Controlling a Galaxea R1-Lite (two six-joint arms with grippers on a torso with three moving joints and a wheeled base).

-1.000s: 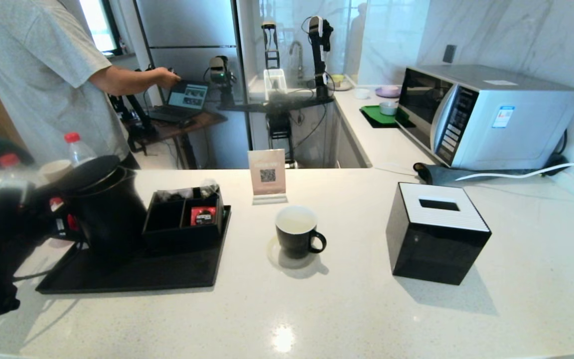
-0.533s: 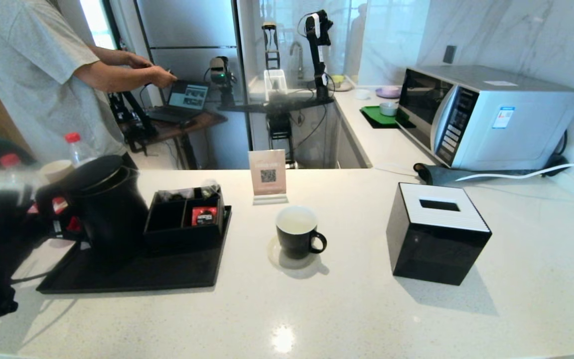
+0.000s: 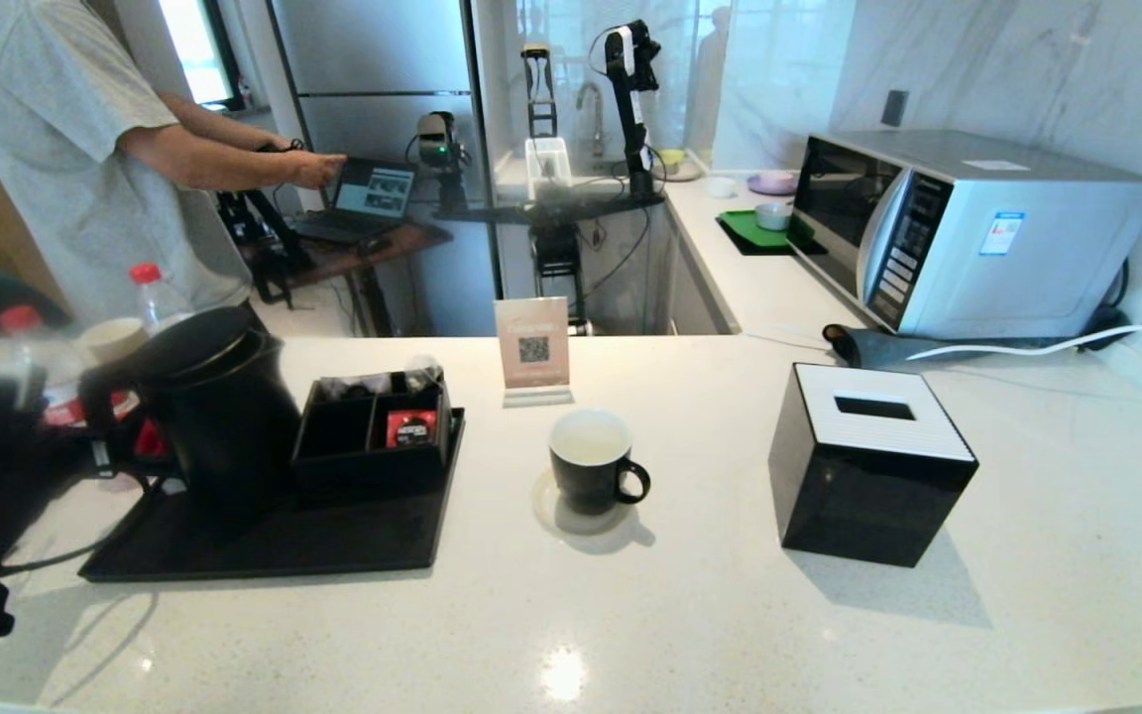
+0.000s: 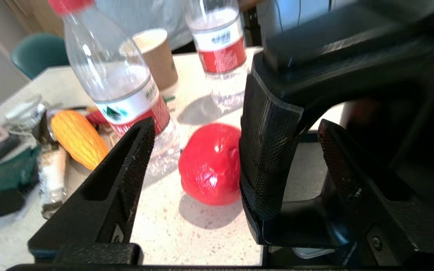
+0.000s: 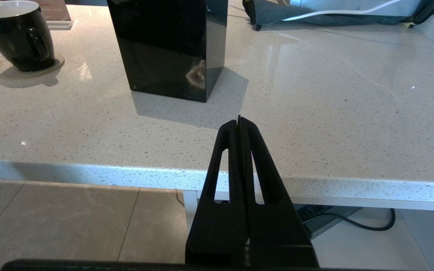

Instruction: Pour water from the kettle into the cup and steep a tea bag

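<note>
We see a speckled white kitchen worktop point(image 3: 690, 615), and at its left our left end effector point(image 4: 236, 158) stands spread wide around the handle of the kettle point(image 3: 219, 412), which sits upright on the black tray point(image 3: 264, 550), not gripped. Toward the middle, the cup point(image 3: 591, 461) rests on its coaster, apparently filled, so pouring looks done and the tea bag remains. Our right end effector point(image 5: 239, 124) hangs clenched and empty at the worktop's near edge.

My head camera looks down across the speckled white stone counter point(image 3: 690, 595). My left wrist camera sits close behind the left gripper point(image 4: 236, 146). My right wrist camera, behind the right gripper point(image 5: 239, 120), shares the glossy black mug point(image 5: 17, 35) ahead.
</note>
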